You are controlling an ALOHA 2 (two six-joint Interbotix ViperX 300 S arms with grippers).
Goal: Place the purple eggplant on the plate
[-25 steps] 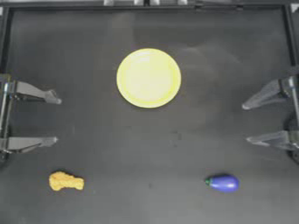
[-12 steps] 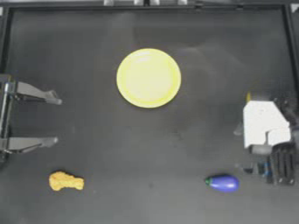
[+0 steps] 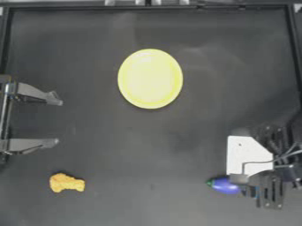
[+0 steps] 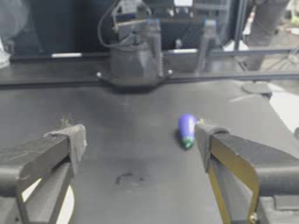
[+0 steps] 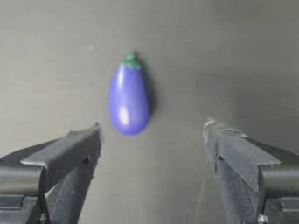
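Right gripper point(image 5: 152, 135) jaws spread wide, bare table point(image 3: 177, 145) between them and the purple eggplant point(image 5: 128, 98); the eggplant sits just ahead, toward one jaw, nothing touching it. Table between eggplant and plate point(image 3: 149, 78) is bare, an unobstructed path. Plate top holds nothing. Lumpy orange-yellow piece point(image 3: 66, 182) lies well apart at the near left corner, off that path. Left gripper point(image 3: 53, 120) sits at the left edge, jaws apart, well clear of the plate.

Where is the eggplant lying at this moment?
In the top view the eggplant lies on the table near the bottom right, beside the open right gripper, not yet held. It is far from the plate.
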